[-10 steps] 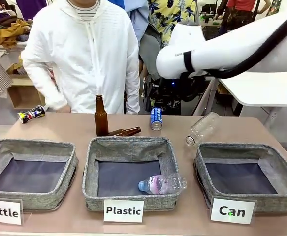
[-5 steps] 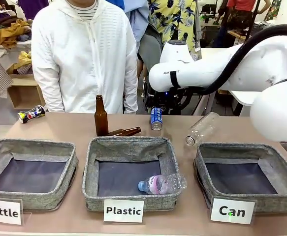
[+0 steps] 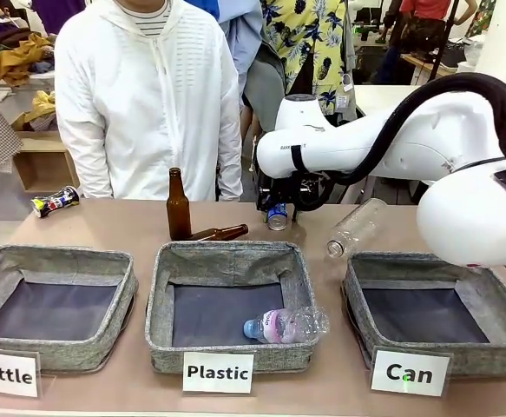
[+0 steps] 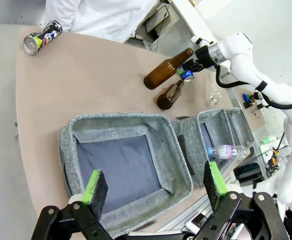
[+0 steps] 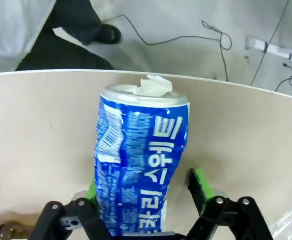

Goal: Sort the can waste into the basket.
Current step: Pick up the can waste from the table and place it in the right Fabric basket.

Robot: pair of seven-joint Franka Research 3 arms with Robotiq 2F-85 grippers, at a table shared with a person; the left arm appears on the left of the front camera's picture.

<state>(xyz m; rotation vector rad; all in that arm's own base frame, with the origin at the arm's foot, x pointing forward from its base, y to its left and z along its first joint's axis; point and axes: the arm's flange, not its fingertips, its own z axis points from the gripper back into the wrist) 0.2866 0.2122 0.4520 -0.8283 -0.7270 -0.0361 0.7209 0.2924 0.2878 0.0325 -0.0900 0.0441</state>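
Note:
A dented blue can (image 3: 276, 215) lies on its side at the table's far middle. My right gripper (image 3: 277, 203) has come down around it. In the right wrist view the blue can (image 5: 140, 165) lies between the green pads of the right gripper (image 5: 144, 187), which is closing, with a small gap at the right pad (image 5: 198, 184). A dark can (image 3: 55, 201) lies on its side at the far left, also seen as the dark can (image 4: 42, 37). The grey "Can" basket (image 3: 417, 260) sits at the near right. My left gripper (image 4: 154, 180) hangs open short of the "Bottle" basket (image 4: 68, 145).
One brown bottle (image 3: 178, 204) stands upright and another (image 3: 222, 233) lies behind the "Plastic" basket (image 3: 226, 252), which holds a clear plastic bottle (image 3: 285, 325). A second clear bottle (image 3: 355, 228) lies behind the "Can" basket. A person in white (image 3: 148, 95) stands at the far edge.
My right arm swung left and down until its gripper straddled the blue can. The person drew a hand back from the dark can and stood upright.

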